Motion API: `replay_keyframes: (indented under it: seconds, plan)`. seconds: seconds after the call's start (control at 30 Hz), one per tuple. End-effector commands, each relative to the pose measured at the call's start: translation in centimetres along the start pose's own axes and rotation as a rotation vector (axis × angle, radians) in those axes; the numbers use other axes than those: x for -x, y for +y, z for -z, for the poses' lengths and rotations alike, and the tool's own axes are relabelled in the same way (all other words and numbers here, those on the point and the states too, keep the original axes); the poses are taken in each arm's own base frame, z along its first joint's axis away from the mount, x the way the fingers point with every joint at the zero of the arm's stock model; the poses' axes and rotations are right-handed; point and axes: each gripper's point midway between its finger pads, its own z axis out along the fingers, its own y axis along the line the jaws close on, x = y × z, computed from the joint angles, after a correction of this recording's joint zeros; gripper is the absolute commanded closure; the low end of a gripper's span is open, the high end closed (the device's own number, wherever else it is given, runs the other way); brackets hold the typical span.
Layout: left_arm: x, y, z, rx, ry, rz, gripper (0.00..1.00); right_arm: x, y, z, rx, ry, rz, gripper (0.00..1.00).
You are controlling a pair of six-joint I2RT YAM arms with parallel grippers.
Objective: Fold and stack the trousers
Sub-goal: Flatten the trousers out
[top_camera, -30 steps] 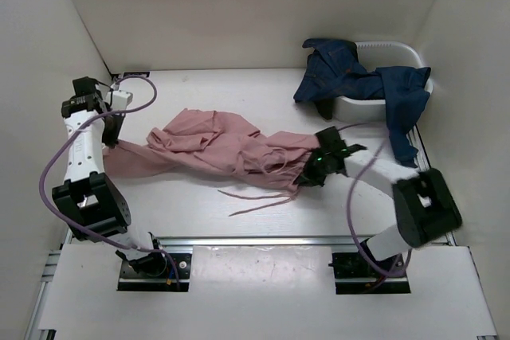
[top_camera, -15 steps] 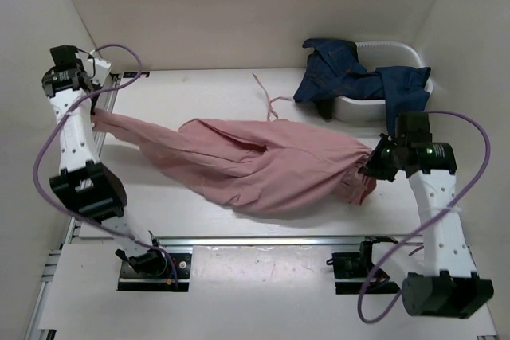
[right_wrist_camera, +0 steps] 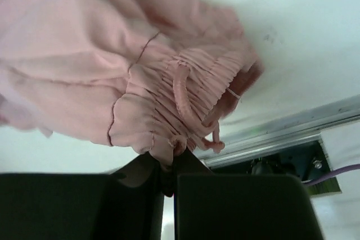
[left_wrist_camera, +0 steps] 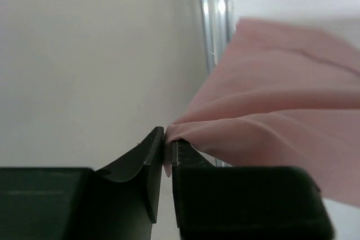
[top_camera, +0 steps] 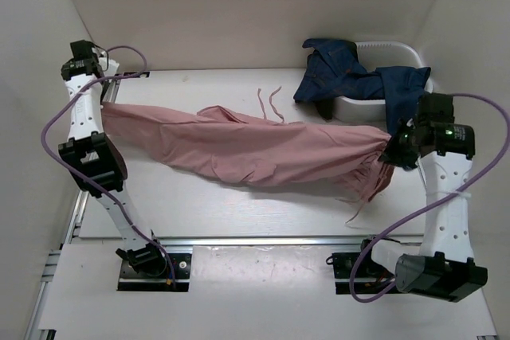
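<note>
Nearest, the arm bases are bolted along the rail [top_camera: 263, 240] at the front edge of the table [top_camera: 199, 205], with bare surface seen between rail and cloth. The trousers [top_camera: 255, 149] are held stretched in one long band across mid-table, left to right. They are wrinkled and not yet folded, and the middle appears to rest on the surface. The left gripper [left_wrist_camera: 169, 151] is closed on a thin folded edge of pink fabric at the far-left end, the jaws almost touching with cloth pinched between. The right gripper [right_wrist_camera: 167, 164] is clamped on a gathered elastic band at the right end. A cord [right_wrist_camera: 181, 91] is looped over that band, so it is judged to be the waist, with loose cord ends trailing below the grip. Farthest, at back right, a white tub [top_camera: 410, 53] is draped with a dark blue garment [top_camera: 351, 77]. Its hanging end comes close to the right grip, and contact cannot be told. The trousers are judged light, soft and limp, so drooping and bunching are expected wherever they are unsupported. The matte cloth is not slippery, but a thin edge can slide out of a pinch. Hold is best taken at the elastic band, cuffs or seam corners, where the fabric is thicker, with the cords kept out of the jaws.
</note>
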Motion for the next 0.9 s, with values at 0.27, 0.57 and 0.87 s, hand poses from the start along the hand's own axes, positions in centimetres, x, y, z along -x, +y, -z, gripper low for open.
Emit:
replay_keyframes:
  seconds: [0.27,0.57,0.87]
  plan:
    - [0.9,-3.7,-6.4,-0.036,0.1,0.062,0.46,-1.1,-0.2,-12.4,-0.015,0.298,-0.034,0.42]
    - [-5.3,-4.5,-1.1,-0.189,0.074,0.234,0.14,-2.7,-2.7,-8.9,-0.1,0.145,-0.178,0.2]
    - [-12.8,-12.9,-2.3,-0.416,0.163,0.337,0.25,-13.5,-5.0,-11.2,-0.089,0.269,-0.375,0.22]
